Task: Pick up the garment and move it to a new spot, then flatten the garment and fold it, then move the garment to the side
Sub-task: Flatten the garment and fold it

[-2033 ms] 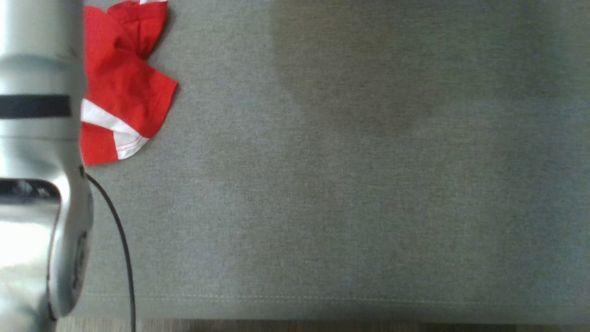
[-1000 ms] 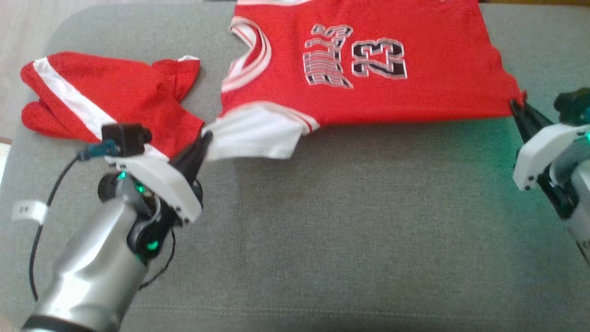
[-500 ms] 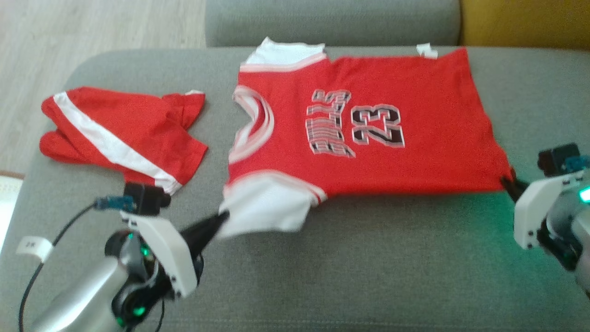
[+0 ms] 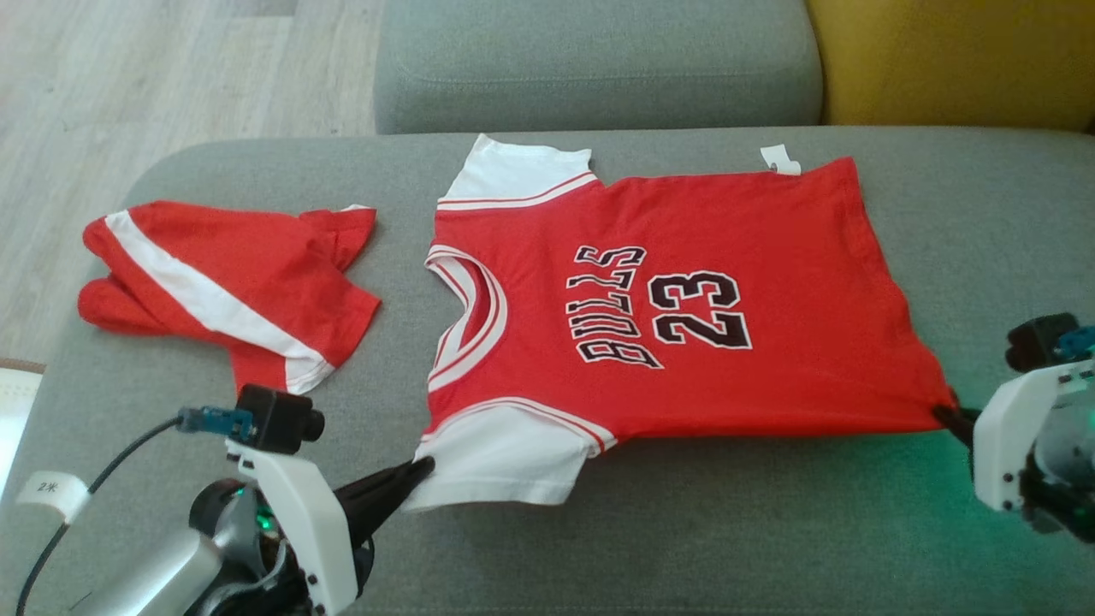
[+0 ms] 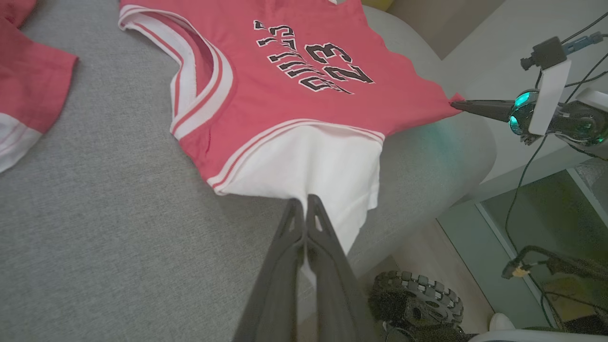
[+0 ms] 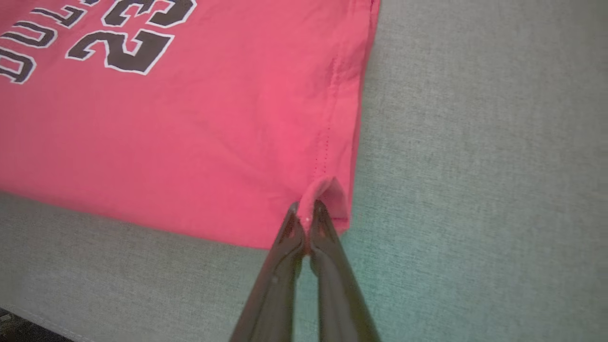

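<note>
Red shorts (image 4: 231,274) beside jersey (image 4: 796,257), grey sofa (image 4: 684,530) beneath

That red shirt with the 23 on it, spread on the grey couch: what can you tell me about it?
The red jersey looks like soft knit cloth, with white short sleeves, a striped neckline and BULLS 23 printed in black. It lies face up, nearly flat, on the grey couch seat, neck toward the robot's left, a white tag at its far hem corner. The left gripper pinches the near sleeve; the right gripper pinches the near hem corner, which puckers.
</note>
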{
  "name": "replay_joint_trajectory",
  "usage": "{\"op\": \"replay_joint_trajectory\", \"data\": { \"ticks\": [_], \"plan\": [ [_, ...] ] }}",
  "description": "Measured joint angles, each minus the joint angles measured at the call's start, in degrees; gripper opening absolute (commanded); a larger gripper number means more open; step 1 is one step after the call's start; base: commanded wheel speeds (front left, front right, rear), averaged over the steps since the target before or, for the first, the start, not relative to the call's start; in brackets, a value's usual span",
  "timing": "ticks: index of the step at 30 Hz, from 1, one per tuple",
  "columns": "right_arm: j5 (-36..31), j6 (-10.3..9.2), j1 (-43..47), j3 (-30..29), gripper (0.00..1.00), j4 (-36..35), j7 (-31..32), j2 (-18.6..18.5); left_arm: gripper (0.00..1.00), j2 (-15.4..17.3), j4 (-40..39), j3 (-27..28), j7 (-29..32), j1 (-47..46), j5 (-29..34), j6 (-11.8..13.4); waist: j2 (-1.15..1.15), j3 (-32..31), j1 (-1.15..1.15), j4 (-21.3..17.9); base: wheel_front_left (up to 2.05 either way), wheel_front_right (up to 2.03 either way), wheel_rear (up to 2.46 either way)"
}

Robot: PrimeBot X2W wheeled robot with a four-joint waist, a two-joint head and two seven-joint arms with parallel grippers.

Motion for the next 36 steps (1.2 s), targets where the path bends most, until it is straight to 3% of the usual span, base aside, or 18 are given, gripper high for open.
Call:
{"op": "replay_joint_trajectory", "data": {
  "ticks": [11, 21, 31, 32, 33, 34, 35, 36],
  "plan": [
    [-2.4, 0.00, -4.1, -2.7, 0.00, -1.8, 2.7, -1.0, 0.00, -0.1, 1.1, 1.8, -0.3, -6.0, 1.6, 0.8, 0.00, 4.6, 0.00, -0.6, 0.00, 0.00, 0.00],
    [-8.4, 0.00, -13.5, -4.1, 0.00, 0.7, 7.1, 0.6, 0.00, -2.9, 10.4, 0.2, 2.8, -19.2, 5.2, -2.7, 0.00, 12.7, 0.00, -0.5, 0.00, 0.00, 0.00],
    [-11.6, 0.00, -18.4, -4.3, 0.00, 4.3, 7.1, 3.0, 0.00, -6.5, 20.5, -3.1, 2.7, -28.3, 7.0, -3.7, 0.00, 18.1, 0.00, 0.0, 0.00, 0.00, 0.00],
    [-12.0, 0.00, -18.7, -4.3, 0.43, 4.6, 6.9, 3.2, 0.00, -6.7, 21.5, -3.7, 2.7, -29.1, 7.2, -3.7, 0.00, 18.3, 0.00, 0.0, 0.00, 0.00, 0.00],
    [-12.6, 0.00, -19.1, -4.4, 0.43, 5.1, 6.1, 3.5, 0.00, -7.1, 22.5, -4.0, 2.2, -29.7, 7.6, -3.7, 0.00, 18.5, 0.00, 0.0, 0.00, 0.00, 0.00],
    [-13.0, 0.00, -19.6, -4.5, 1.00, 5.9, 5.5, 3.9, 0.73, -7.4, 23.5, -4.2, 1.2, -30.3, 8.5, -3.9, 0.00, 18.7, 0.01, 0.0, 0.00, 0.00, 0.00],
    [-13.3, 0.00, -20.0, -4.6, 1.00, 6.4, 5.0, 4.4, 1.00, -7.7, 24.5, -4.3, 0.1, -30.9, 9.3, -4.1, 0.00, 18.8, 0.00, -0.1, 0.00, 0.00, 0.00],
    [-13.9, 0.00, -20.4, -4.6, 1.00, 7.2, 4.3, 4.7, 1.00, -8.0, 25.6, -4.6, -0.8, -31.7, 10.1, -4.1, 0.00, 18.8, 0.00, -0.1, 0.00, 0.00, 0.00]
  ]
}}
